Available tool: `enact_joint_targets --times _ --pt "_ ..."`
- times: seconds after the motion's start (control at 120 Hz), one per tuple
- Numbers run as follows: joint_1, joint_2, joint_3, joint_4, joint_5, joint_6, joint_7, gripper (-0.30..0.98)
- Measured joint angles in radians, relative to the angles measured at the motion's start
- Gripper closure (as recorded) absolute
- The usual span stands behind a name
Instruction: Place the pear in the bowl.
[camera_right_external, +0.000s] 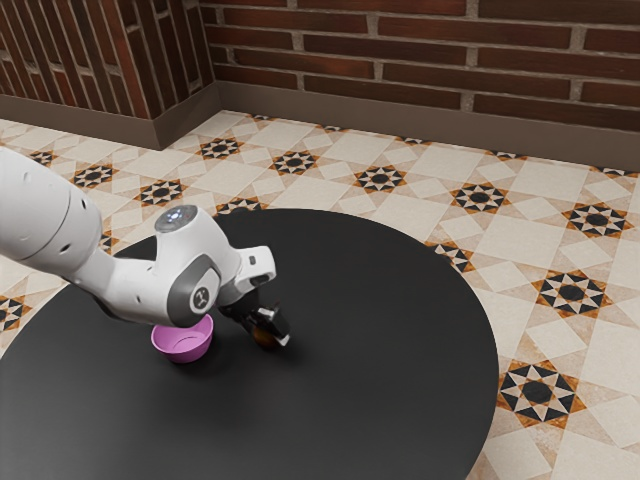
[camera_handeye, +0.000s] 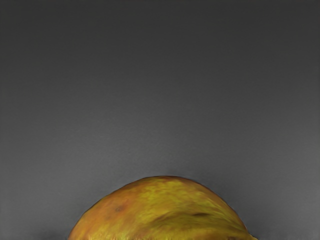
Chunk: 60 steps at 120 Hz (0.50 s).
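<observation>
And there's the gripper (camera_right_external: 266, 330) at the pear (camera_handeye: 162, 212), open or gripping, I can't tell! Pink bowl (camera_right_external: 183, 349) near; black round table (camera_right_external: 400, 330) stretches wide toward the exterior view's right.

Homelike room — brick wall (camera_right_external: 420, 50), star-patterned tile floor (camera_right_external: 530, 260), round black table (camera_right_external: 380, 390).

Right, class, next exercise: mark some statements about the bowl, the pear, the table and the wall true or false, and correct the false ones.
1. The bowl is pink. True.
2. The pear is inside the bowl. False: the pear is outside it, at the pincer.
3. The table is square and white. False: the table is round and black.
4. The wall shows bricks. True.
</observation>
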Motion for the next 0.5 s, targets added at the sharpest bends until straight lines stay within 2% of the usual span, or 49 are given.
enact_joint_targets --times 0.258,0.5 --pt "-0.004 0.0 0.001 0.006 -0.001 -0.002 0.004 0.27" --pt "-0.003 0.001 0.001 0.013 0.0 -0.003 0.005 0.34"
